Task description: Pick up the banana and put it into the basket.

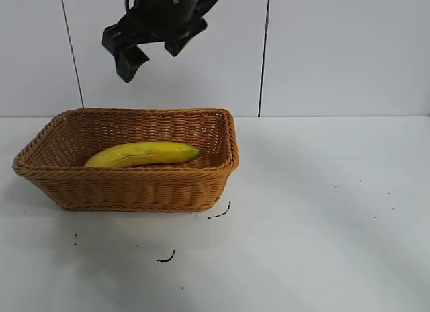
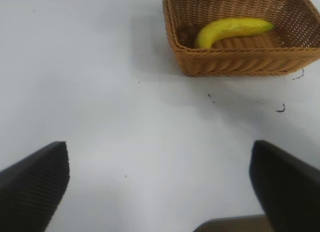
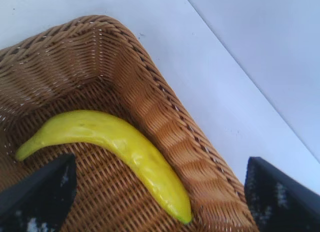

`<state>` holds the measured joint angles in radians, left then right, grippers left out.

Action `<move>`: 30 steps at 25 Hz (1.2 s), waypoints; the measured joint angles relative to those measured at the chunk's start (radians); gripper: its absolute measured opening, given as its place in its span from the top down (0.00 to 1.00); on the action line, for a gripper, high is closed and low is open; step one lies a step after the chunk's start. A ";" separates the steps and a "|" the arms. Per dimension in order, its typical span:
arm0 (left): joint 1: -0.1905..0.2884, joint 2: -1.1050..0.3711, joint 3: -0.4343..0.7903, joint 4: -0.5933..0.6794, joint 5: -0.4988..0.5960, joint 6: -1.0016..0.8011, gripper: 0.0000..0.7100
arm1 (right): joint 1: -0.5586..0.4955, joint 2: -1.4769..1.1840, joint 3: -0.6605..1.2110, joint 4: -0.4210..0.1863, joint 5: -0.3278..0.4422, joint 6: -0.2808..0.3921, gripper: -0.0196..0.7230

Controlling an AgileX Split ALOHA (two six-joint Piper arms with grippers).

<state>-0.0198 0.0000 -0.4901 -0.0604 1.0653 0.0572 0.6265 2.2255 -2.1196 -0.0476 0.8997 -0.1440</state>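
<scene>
Yellow banana (image 1: 143, 153) lies flat inside the wicker basket (image 1: 134, 187) with the right gripper (image 1: 149, 48) hanging above it, fingers spread and empty; left wrist view has the left gripper (image 2: 159, 184) wide open over bare table (image 2: 100, 92), well off.

Black, blocky right gripper (image 1: 149, 53) with angular fingers; dark housing above it. Black, finely ribbed left fingers (image 2: 35, 184).

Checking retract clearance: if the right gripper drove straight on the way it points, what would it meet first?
Probably the curved yellow banana lying in the tan woven wicker basket; the right gripper, jaws open, looks straight at it. Depth uncertain.
</scene>
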 joint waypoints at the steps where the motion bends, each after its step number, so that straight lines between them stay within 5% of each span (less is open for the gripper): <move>1: 0.000 0.000 0.000 0.000 0.000 0.000 0.02 | -0.023 -0.001 -0.012 0.018 0.041 0.023 0.09; 4: 0.000 0.000 0.000 0.000 0.000 0.000 0.02 | -0.096 -0.001 -0.041 0.078 0.141 0.064 0.10; 8: 0.000 0.000 0.000 0.000 0.000 0.000 0.02 | -0.198 -0.001 -0.057 0.109 0.184 0.082 0.11; 23: 0.000 0.000 0.000 0.000 0.000 0.000 0.02 | -0.640 -0.001 -0.058 0.086 0.225 0.078 0.12; 30: 0.000 0.000 0.000 0.000 0.000 0.000 0.02 | -0.711 -0.001 -0.058 0.104 0.306 0.069 0.12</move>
<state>-0.0198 0.0000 -0.4901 -0.0604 1.0653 0.0572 -0.0844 2.2243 -2.1774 0.0562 1.2059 -0.0754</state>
